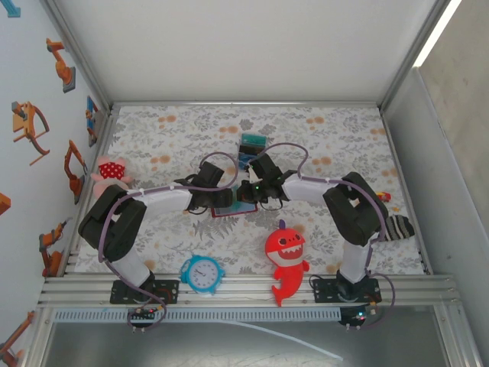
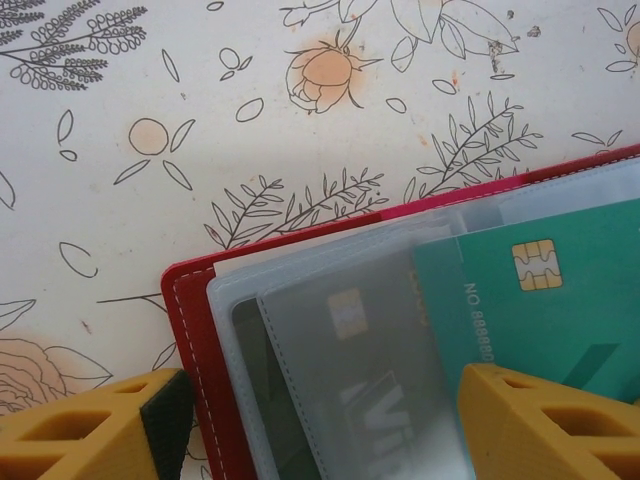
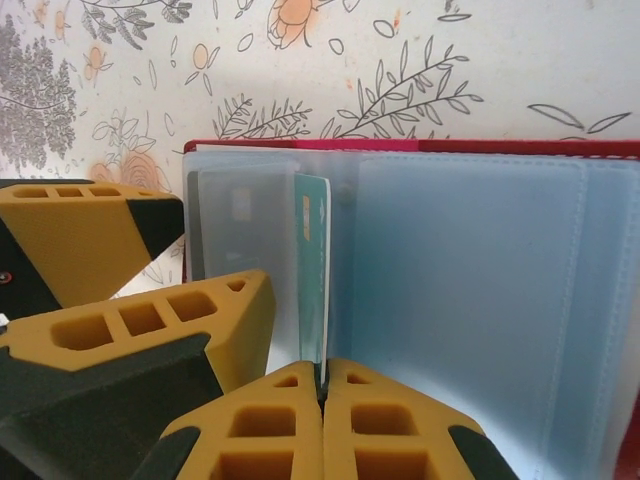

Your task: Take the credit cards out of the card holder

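The dark red card holder (image 2: pixel 195 330) lies open on the flowered table, its pale blue-grey sleeves (image 3: pixel 470 300) facing up. A teal credit card (image 2: pixel 545 300) with a gold chip sticks partway out of a sleeve. My right gripper (image 3: pixel 322 385) is shut on this card's edge (image 3: pixel 316 270). A dark card (image 2: pixel 370 380) sits inside a frosted sleeve. My left gripper (image 2: pixel 320 425) is open, its yellow fingers (image 2: pixel 90 425) straddling the holder's left end. In the top view both grippers (image 1: pixel 221 200) (image 1: pixel 247 191) meet over the holder (image 1: pixel 228 212). A teal card (image 1: pixel 251 142) and a blue card (image 1: pixel 243 159) lie behind them.
A red shark toy (image 1: pixel 286 260) and a blue alarm clock (image 1: pixel 202 273) sit near the front rail. A pink plush toy (image 1: pixel 111 172) is at the left wall, and a striped sock (image 1: pixel 396 227) lies at the right edge.
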